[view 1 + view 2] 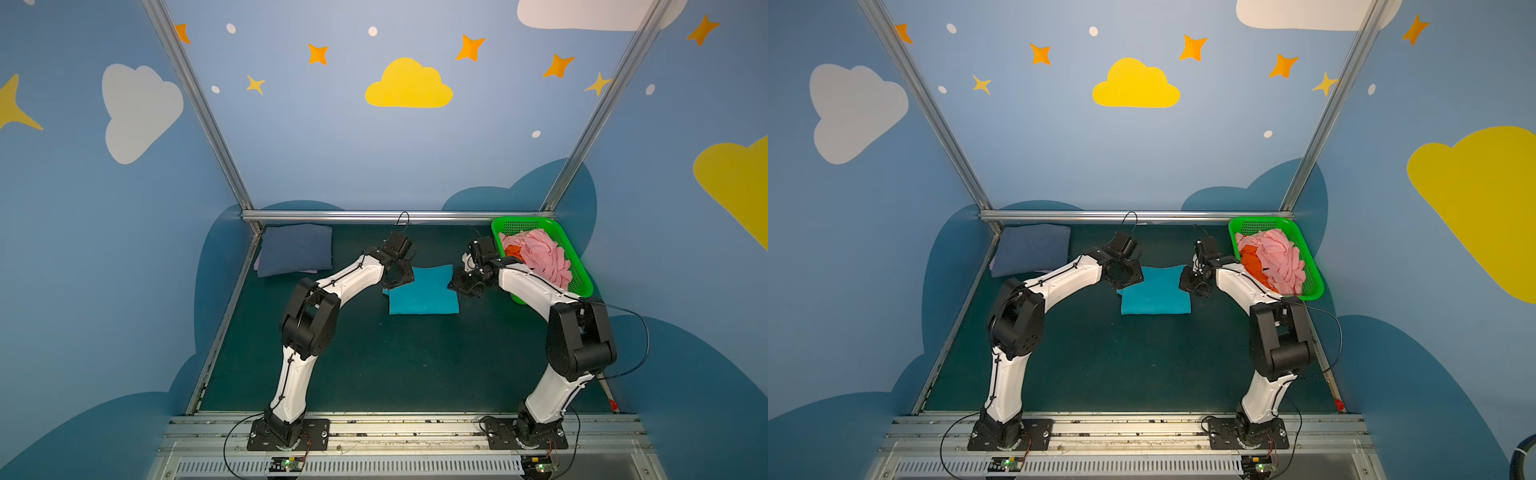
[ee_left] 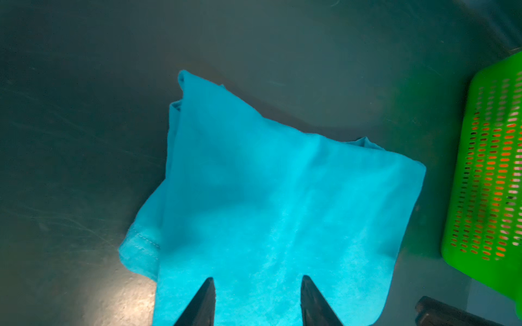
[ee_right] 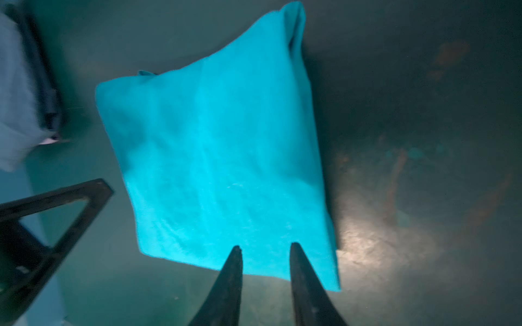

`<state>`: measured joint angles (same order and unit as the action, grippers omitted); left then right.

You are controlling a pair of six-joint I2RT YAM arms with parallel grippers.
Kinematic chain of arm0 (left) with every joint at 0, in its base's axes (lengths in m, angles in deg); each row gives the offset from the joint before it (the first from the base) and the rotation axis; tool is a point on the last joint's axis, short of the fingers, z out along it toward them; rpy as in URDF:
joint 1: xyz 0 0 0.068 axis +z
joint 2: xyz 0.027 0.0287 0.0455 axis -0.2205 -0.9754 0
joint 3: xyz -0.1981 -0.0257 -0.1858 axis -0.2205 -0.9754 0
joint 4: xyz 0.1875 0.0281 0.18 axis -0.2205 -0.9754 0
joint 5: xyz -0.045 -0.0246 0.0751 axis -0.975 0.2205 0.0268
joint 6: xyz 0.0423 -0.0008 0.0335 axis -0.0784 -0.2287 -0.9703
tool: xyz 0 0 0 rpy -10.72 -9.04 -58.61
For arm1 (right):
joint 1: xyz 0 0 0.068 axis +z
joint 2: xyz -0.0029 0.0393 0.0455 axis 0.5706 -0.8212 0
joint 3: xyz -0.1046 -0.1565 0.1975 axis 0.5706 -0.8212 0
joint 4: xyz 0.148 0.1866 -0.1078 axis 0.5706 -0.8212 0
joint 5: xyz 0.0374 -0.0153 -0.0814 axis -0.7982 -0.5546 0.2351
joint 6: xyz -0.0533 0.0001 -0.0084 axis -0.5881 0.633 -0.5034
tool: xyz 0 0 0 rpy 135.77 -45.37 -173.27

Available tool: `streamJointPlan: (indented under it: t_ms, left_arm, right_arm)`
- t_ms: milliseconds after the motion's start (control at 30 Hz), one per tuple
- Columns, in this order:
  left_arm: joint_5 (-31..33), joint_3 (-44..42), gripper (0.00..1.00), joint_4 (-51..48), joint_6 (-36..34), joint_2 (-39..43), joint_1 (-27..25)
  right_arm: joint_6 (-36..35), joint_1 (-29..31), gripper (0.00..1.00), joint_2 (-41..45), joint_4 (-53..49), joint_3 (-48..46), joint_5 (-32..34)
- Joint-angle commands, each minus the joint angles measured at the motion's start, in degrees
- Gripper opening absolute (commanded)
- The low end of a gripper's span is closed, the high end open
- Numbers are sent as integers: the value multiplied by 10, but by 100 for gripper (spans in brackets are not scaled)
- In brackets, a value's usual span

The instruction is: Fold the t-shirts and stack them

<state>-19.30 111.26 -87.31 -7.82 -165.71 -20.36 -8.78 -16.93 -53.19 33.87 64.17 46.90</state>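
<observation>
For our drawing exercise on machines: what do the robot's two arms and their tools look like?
Both arms have white shells with black joints: left arm, right arm. Thin black cables run along them. The left tool and right tool are pairs of dark, tapering prongs.

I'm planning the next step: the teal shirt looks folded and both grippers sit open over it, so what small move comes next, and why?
Probably move the left gripper to the left edge of the teal t-shirt, where a bit sticks out, and the right gripper in over the shirt: it lies folded, both are open and empty, and the folded slate-blue t-shirt waits at far left for stacking.
</observation>
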Motion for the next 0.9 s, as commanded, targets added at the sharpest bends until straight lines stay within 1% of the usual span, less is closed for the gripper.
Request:
streamJointPlan:
  t_ms: [0, 67, 233, 267, 333, 367, 467, 500, 600, 633, 700, 767, 867]
  left_arm:
    - [19, 2, 54, -21, -20, -3, 6]
    - [22, 6, 56, -28, -27, -7, 6]
    - [30, -13, 56, -27, -28, -8, 14]
    - [32, -21, 51, -25, -24, -7, 17]
    - [35, -41, 37, -16, -19, -2, 23]
    - [35, -53, 32, -10, -14, 2, 27]
    - [29, -85, 24, 15, -4, 10, 39]
    - [26, -93, 22, 23, -1, 12, 44]
    - [-1, -116, 23, 55, 12, 15, 60]
    - [-12, -126, 25, 69, 17, 16, 66]
    - [-27, -141, 35, 91, 25, 17, 75]
    - [-34, -147, 44, 107, 31, 14, 79]
    - [-54, -156, 45, 143, 44, 8, 78]
  right_arm:
    - [-21, -1, 35, -18, -27, 39, 35]
    - [-27, 0, 35, -27, -33, 52, 37]
    - [-31, 1, 37, -43, -32, 62, 43]
    - [-31, 1, 37, -46, -33, 63, 41]
    - [-28, 2, 38, -48, -31, 62, 36]
    - [-29, 6, 38, -47, -30, 60, 35]
    - [-37, 30, 35, -39, -33, 61, 47]
    - [-42, 44, 34, -38, -37, 64, 56]
    - [-54, 86, 34, -42, -56, 81, 90]
    - [-58, 103, 34, -46, -62, 89, 102]
    - [-61, 130, 36, -58, -68, 102, 121]
    - [-62, 157, 40, -76, -73, 120, 136]
    - [-54, 184, 50, -111, -83, 154, 143]
